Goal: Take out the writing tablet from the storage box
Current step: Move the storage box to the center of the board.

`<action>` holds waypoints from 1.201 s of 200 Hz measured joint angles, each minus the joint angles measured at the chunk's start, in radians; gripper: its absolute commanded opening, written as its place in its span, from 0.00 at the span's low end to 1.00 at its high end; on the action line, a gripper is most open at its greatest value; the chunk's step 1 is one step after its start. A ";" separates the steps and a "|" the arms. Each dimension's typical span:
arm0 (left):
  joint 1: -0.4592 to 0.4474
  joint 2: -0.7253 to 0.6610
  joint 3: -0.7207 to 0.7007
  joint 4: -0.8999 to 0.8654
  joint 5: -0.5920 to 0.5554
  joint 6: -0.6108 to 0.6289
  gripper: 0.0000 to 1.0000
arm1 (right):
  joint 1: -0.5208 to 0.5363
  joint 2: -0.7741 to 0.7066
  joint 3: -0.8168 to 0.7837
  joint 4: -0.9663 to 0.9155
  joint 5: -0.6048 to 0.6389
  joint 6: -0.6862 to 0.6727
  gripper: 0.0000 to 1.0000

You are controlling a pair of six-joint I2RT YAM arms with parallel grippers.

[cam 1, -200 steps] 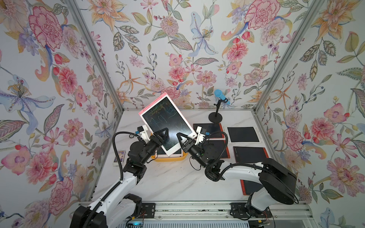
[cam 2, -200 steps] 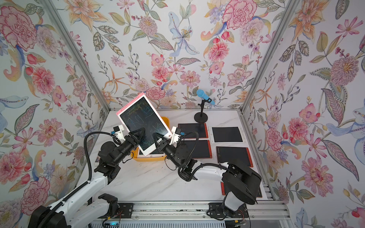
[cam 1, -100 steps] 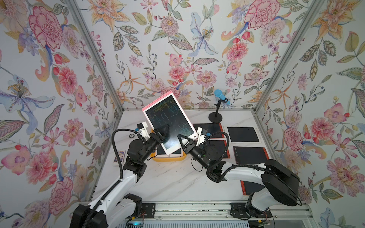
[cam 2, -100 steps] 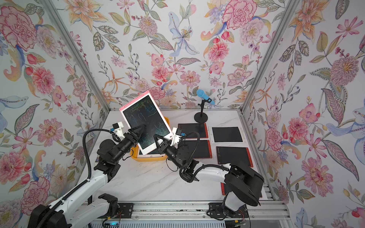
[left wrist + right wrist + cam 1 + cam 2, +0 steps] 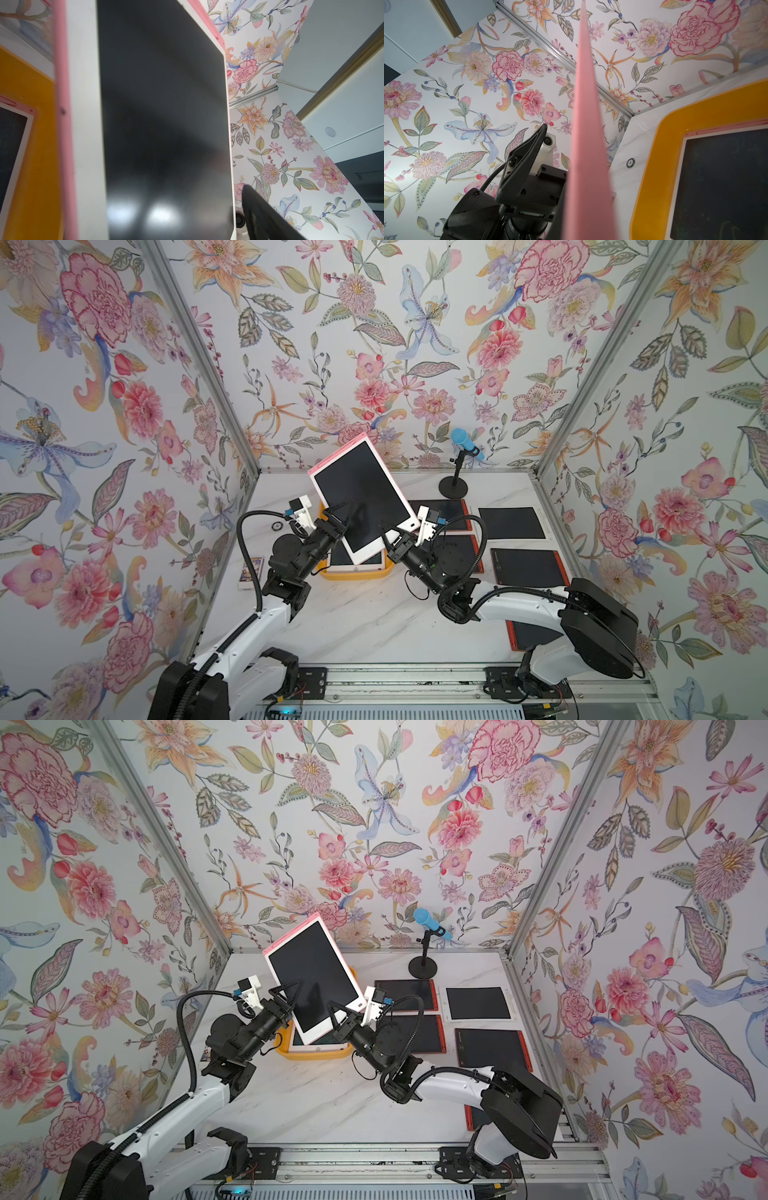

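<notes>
The right wrist view gives the writing tablet (image 5: 586,145) only edge-on, a blurred pink strip; both top views show its dark screen and white frame, tilted mid-frame above the storage box (image 5: 357,574), which it mostly covers. The right gripper (image 5: 390,531) pinches its lower edge; the left gripper (image 5: 340,509) stands spread

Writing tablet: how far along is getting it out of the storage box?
Done: the writing tablet is lifted and hangs tilted above the yellow storage box. In hand: the right gripper is shut on its lower edge; the left gripper is open, not clamping it. Left: carry it clear and set it on the table. A second tablet lies in the box.
</notes>
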 measured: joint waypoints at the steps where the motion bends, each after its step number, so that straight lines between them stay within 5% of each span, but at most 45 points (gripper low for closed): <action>1: 0.000 0.000 0.000 0.000 0.000 0.001 0.88 | 0.000 -0.001 0.000 0.000 0.000 0.000 0.00; 48: 0.000 0.000 0.000 -0.042 0.032 0.060 0.99 | -0.096 -0.134 -0.017 -0.109 -0.024 -0.004 0.00; 88: 0.023 0.005 0.037 -0.181 0.084 0.185 0.99 | -0.252 -0.350 0.093 -0.496 -0.161 -0.057 0.00; 132: 0.047 0.126 0.325 -0.424 0.214 0.489 0.99 | -0.497 -0.501 0.342 -0.999 -0.437 -0.155 0.01; 177: 0.050 0.255 0.560 -0.548 0.444 0.760 0.99 | -0.687 -0.604 0.332 -1.264 -0.766 -0.175 0.01; 215: 0.055 0.340 0.568 -0.563 0.593 0.838 0.96 | -0.737 -0.642 0.237 -1.362 -0.975 -0.171 0.01; 240: 0.055 0.365 0.534 -0.449 0.680 0.775 0.92 | -0.756 -0.642 0.227 -1.384 -1.044 -0.166 0.01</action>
